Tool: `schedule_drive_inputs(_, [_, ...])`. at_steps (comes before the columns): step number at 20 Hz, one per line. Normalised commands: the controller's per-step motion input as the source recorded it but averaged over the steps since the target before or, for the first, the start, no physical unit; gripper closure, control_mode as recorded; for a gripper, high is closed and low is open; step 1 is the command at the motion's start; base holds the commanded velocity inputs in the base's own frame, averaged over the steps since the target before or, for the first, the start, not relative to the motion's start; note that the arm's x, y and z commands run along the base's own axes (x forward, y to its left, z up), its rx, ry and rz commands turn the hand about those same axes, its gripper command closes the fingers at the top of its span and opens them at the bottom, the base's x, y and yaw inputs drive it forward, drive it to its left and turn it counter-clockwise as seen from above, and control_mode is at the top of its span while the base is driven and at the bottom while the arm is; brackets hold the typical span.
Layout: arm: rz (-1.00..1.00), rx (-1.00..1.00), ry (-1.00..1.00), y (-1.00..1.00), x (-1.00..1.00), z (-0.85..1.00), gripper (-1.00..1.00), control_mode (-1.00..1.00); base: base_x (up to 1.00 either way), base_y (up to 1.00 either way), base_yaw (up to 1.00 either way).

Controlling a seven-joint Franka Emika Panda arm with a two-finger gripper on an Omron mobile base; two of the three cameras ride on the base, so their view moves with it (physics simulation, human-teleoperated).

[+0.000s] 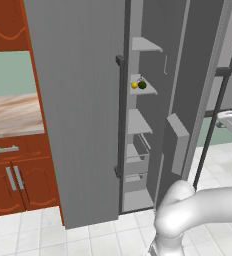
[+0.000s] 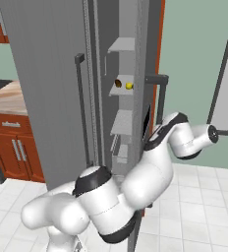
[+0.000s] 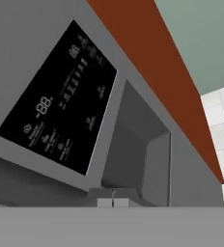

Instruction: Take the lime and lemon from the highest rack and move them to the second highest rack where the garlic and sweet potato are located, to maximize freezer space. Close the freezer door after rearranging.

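The freezer door [image 1: 200, 75] stands open, its dark bar handle [image 1: 212, 120] on the outer side. Inside, the lime [image 1: 142, 85] and the yellow lemon [image 1: 134, 85] lie side by side on the second highest rack [image 1: 147, 92]. From the right base view the lemon [image 2: 129, 85] sits beside a brown sweet potato [image 2: 118, 83]. The highest rack [image 1: 148, 46] hangs above them. My gripper [image 3: 113, 202] is shut on nothing, outside the door, facing its black control panel [image 3: 61, 111] and dispenser recess [image 3: 135, 140]. The garlic is hidden.
The other fridge door [image 1: 83, 100] is closed, with its handle [image 1: 119, 115] next to the opening. Lower shelves and drawers [image 1: 137, 162] fill the freezer below. Reddish-brown cabinets [image 1: 10, 175] and a counter [image 1: 13, 112] stand to the left. White floor tiles [image 1: 88, 235] lie in front.
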Motion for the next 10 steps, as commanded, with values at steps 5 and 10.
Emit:
schedule_drive_inputs(5, [0.03, 0.02, 0.00, -0.21, 0.42, -0.18, 1.00, -1.00, 0.00, 0.00, 0.00])
schedule_drive_inputs(10, [0.10, 0.03, 0.00, 0.34, 0.20, -0.16, 1.00, -1.00, 0.00, 0.00, 0.00])
